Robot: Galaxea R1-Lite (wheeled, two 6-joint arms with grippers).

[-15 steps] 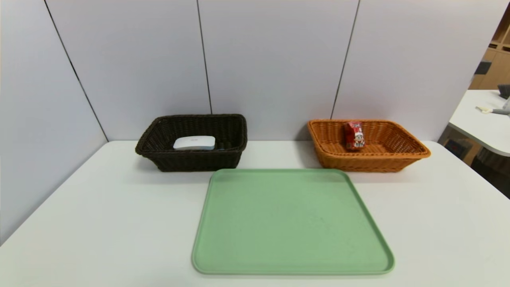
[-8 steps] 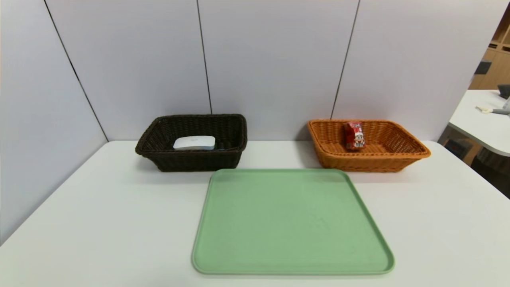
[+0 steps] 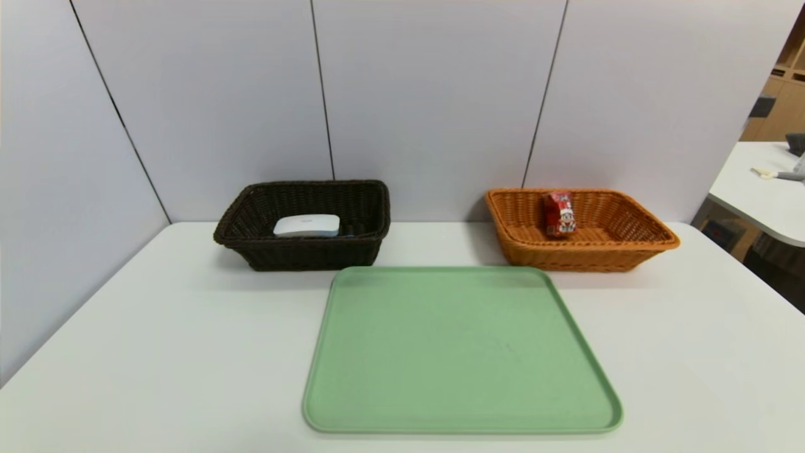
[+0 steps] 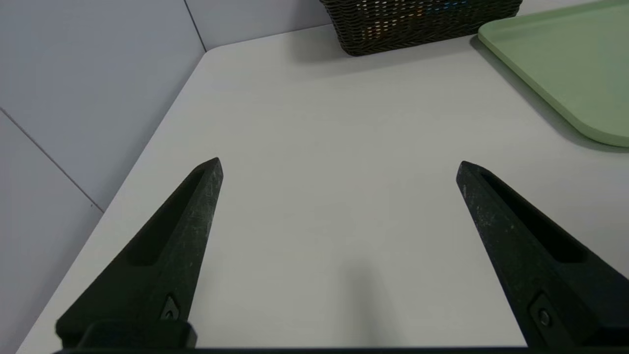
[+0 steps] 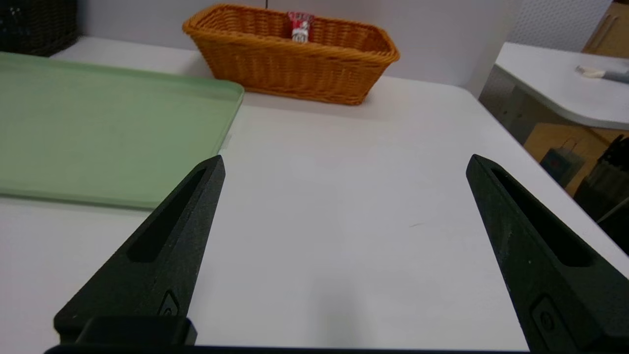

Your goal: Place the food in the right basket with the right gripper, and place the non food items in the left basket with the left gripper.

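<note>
The white table carries a bare green tray. The white case lies in the dark basket, the red carton in the orange basket. Sorting appears complete; the left gripper and right gripper, both spread and empty, are best held parked.

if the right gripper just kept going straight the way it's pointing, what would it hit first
Probably nothing soon: the open right gripper points over bare table. The orange basket sits farther on, slightly off that line, so depth is uncertain.
</note>
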